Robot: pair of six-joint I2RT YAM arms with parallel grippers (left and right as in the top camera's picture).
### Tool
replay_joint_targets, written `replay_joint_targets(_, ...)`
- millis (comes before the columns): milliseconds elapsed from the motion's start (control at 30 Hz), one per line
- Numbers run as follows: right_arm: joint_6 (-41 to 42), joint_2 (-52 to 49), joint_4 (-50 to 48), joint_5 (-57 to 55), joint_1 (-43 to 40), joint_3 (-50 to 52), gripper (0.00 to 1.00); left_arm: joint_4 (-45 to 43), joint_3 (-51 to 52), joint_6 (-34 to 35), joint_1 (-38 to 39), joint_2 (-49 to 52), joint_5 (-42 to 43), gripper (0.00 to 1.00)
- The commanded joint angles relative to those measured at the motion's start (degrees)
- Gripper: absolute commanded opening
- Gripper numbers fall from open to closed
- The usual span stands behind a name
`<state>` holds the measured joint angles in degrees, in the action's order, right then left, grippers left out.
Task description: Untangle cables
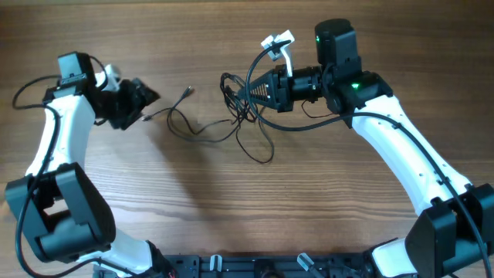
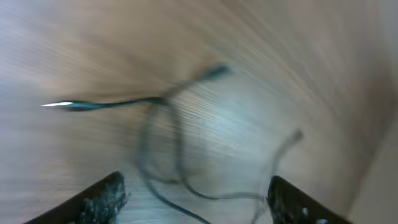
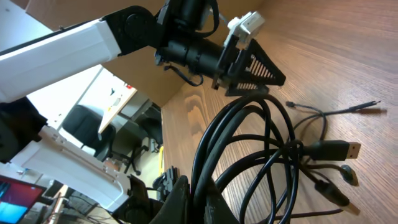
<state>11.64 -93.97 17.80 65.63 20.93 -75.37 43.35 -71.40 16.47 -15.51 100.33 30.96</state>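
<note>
**Wood table, cables caught at the right claw**

On the wood-grain table [image 1: 347, 208] the cables [image 1: 234, 96] lie looped between the arms. The right gripper [image 1: 251, 91] is clenched on the bunched loops. The left gripper [image 1: 148, 108] stands released beside a loose strand's end. A white board [image 3: 118, 99] behind carries marks too small to read.

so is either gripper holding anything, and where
The right gripper is shut on the cables, gripping the looped bundle mid-length, not the plugs; the left gripper holds nothing.
</note>
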Motion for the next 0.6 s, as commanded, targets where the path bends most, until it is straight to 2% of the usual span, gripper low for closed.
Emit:
replay_joint_targets(0, -1.2, -0.8, 2.7, -5.9, 0.0, -0.7, 0.04, -1.5, 0.0, -8.7, 3.4, 0.6, 17.6, 0.94)
replay_joint_targets(33, -1.7, -1.0, 4.1, -7.8, 0.0, -0.7, 0.04, -2.3, 0.0, -8.6, 4.6, 0.6, 20.6, 0.99)
replay_joint_targets(167, -7.1, -2.7, 6.4, -2.6, 0.0, -0.7, 0.04, -4.2, 0.0, -6.0, 7.2, 0.6, 28.4, 1.00)
replay_joint_targets(300, -7.3, -4.9, 7.4, -0.6, 0.1, -0.7, 0.04, -9.9, 0.0, 6.3, 7.9, 0.6, 41.8, 1.00)
replay_joint_targets(400, -10.6, -5.2, 6.2, 7.4, 0.1, -0.7, 0.05, -11.0, -0.1, 16.1, 8.0, 0.6, 42.5, 0.99)
replay_joint_targets(467, -9.9, -5.2, 4.9, 8.0, 0.1, -0.7, 0.05, -11.0, -0.1, 20.3, 8.7, 0.6, 42.6, 0.93)
replay_joint_targets(567, -9.9, -5.2, 3.9, 8.0, 0.1, -0.7, 0.05, -11.1, -0.1, 29.9, 11.4, 0.6, 42.6, 0.80)
